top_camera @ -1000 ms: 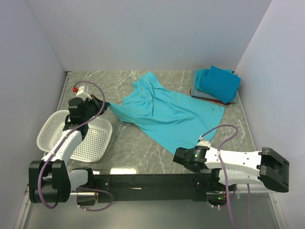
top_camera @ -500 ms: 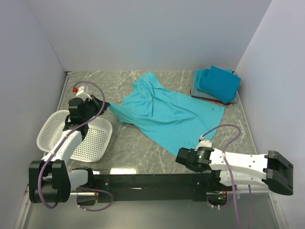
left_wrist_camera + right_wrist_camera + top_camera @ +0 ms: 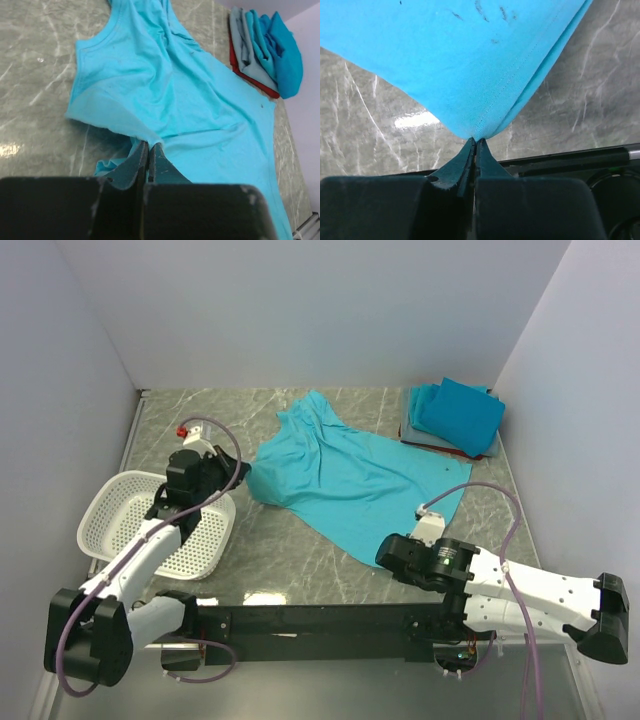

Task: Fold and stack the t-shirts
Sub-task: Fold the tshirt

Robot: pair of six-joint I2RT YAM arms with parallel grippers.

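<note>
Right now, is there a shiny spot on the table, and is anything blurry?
Right wrist view: a white glare patch on the table beside the teal t-shirt; left wrist view: a fainter one at the left edge; both wrist views: the close dark jaws look slightly soft.

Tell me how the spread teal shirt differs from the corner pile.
The teal shirt lies unfolded, pinched by the left gripper and right gripper; the pile is folded, untouched. The teal shirt is one colour; the pile adds grey and red. Both lie on the table.
</note>
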